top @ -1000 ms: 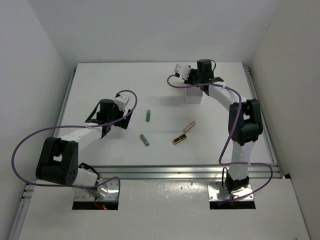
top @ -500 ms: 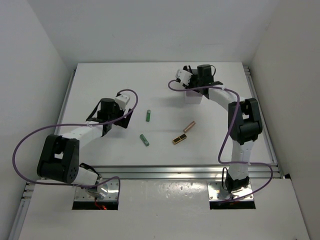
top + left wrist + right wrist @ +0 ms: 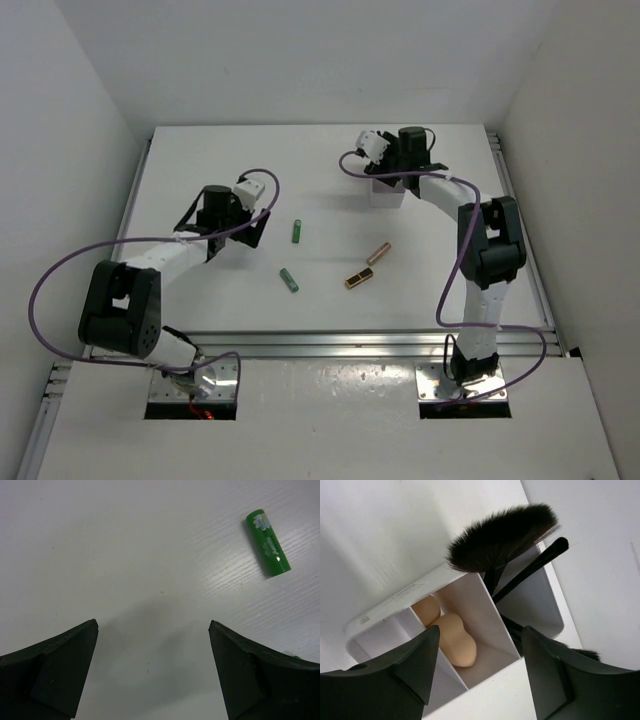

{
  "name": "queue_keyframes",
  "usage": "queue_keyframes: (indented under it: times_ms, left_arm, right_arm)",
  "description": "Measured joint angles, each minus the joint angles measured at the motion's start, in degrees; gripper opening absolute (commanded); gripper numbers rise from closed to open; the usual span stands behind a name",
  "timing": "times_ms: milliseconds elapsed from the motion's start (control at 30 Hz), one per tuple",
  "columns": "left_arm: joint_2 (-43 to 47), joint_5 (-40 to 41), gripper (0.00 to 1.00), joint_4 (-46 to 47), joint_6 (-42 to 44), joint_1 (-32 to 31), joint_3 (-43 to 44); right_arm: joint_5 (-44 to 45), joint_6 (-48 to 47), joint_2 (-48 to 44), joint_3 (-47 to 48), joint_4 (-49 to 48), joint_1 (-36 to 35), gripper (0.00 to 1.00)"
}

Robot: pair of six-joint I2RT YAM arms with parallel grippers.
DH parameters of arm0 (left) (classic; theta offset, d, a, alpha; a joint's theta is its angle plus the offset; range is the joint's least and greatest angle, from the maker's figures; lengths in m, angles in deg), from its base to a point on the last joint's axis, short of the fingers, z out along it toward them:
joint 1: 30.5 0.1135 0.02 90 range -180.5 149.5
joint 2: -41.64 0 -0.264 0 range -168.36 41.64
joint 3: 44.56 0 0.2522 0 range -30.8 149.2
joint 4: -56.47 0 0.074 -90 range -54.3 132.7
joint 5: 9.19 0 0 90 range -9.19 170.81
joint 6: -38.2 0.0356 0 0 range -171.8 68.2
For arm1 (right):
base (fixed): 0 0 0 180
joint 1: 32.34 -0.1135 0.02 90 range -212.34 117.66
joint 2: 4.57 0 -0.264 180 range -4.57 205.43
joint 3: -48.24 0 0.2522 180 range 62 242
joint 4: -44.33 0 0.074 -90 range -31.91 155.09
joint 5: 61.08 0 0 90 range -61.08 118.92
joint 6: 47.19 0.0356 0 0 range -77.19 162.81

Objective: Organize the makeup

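Observation:
Two green tubes (image 3: 297,231) (image 3: 289,280), a gold-black lipstick (image 3: 359,278) and a rose-gold tube (image 3: 378,253) lie loose mid-table. My left gripper (image 3: 254,231) hangs open and empty left of the upper green tube (image 3: 268,543), its jaws (image 3: 153,625) over bare table. My right gripper (image 3: 385,172) hovers open over the white box (image 3: 388,196). In the right wrist view two peach sponges (image 3: 454,637) (image 3: 426,610) lie in one compartment below the jaws (image 3: 481,631). A fan brush (image 3: 502,537) and a thin black brush (image 3: 535,562) stand in the adjoining one.
White walls close in the table on the left, back and right. An aluminium rail (image 3: 350,345) runs along the front edge ahead of the arm bases. Purple cables loop off both arms.
The right gripper's jaws have opened over the box, and its wrist has dropped slightly. The left gripper has moved slightly farther back.

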Motion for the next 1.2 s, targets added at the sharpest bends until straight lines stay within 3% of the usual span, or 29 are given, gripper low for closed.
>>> queue_keyframes:
  times_ms: [133, 333, 433, 567, 733, 900, 1033, 1200]
  left_arm:
    - [-2.4, -3.2, 0.98, -3.1, 1.2, -0.8, 4.3]
    - [-10.5, -7.2, 0.95, -8.7, 1.2, -5.0, 17.3]
    - [-16.3, -7.6, 0.90, -11.8, -0.9, -8.0, 23.6]
    - [-25.7, -5.6, 0.82, -19.2, -5.0, -10.8, 33.6]
    - [-35.9, -2.0, 0.82, -25.7, -9.7, -12.0, 43.2]
    - [-36.7, 2.6, 0.78, -29.7, -12.9, -13.1, 43.5]
    - [-36.7, 4.1, 0.67, -31.1, -15.0, -14.2, 43.5]
    - [-37.9, 5.2, 0.42, -31.9, -16.4, -15.4, 44.1]
  right_arm:
    - [0.5, 3.0, -1.9, -1.5, -1.6, 0.0, 0.94]
    - [1.7, 15.5, -9.9, -1.8, 5.9, 0.0, 1.00]
    - [2.6, 24.0, -13.7, -1.7, 10.3, 0.0, 0.95]
    - [5.4, 36.8, -15.6, -1.7, 17.7, 0.0, 0.80]
    - [9.0, 49.2, -16.4, -5.5, 24.9, -0.8, 0.79]
    - [11.5, 52.1, -19.4, -11.6, 28.2, -2.7, 0.79]
    - [12.7, 52.0, -22.7, -13.3, 28.7, -3.1, 0.79]
    - [13.7, 51.7, -25.8, -14.2, 28.3, -3.0, 0.79]
